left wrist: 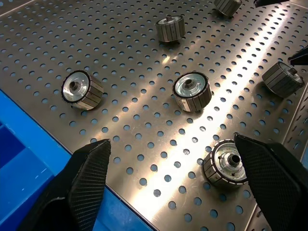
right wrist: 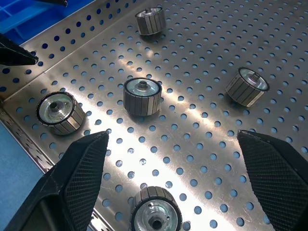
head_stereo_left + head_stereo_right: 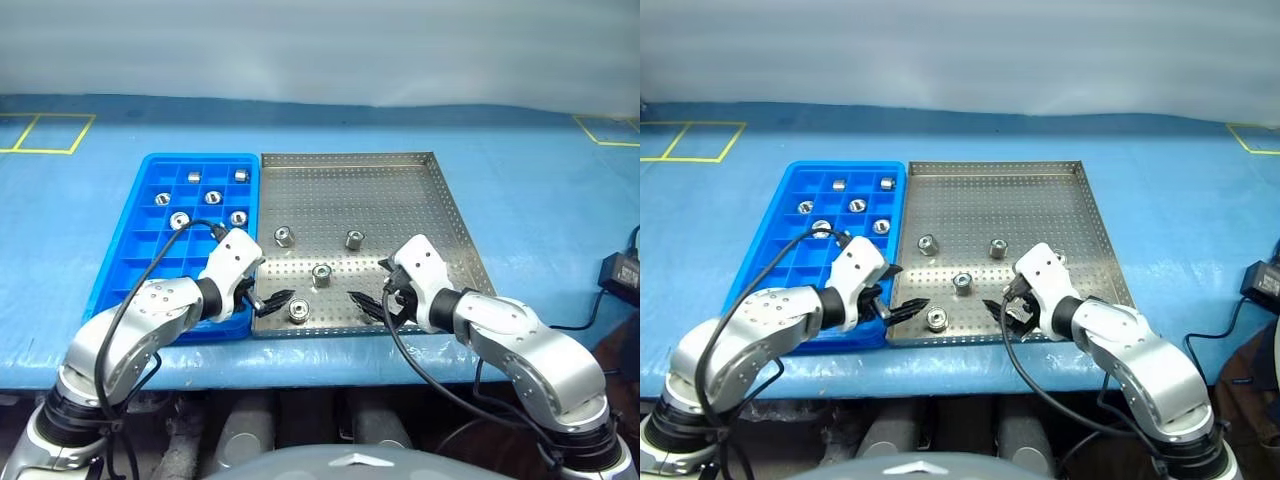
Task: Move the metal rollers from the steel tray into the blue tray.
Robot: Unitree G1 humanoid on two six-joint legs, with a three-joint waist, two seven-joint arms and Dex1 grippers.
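Now both grippers hover wide open and empty over the steel tray's near edge.

My left gripper and right gripper flank the nearest of the metal rollers, I'd judge ready to pick. Five more lie on the steel tray; six already sit in the blue tray touching its left side.

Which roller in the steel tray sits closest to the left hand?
The roller by the steel tray's near rim, right beside the open left hand. The others lie farther back or right.
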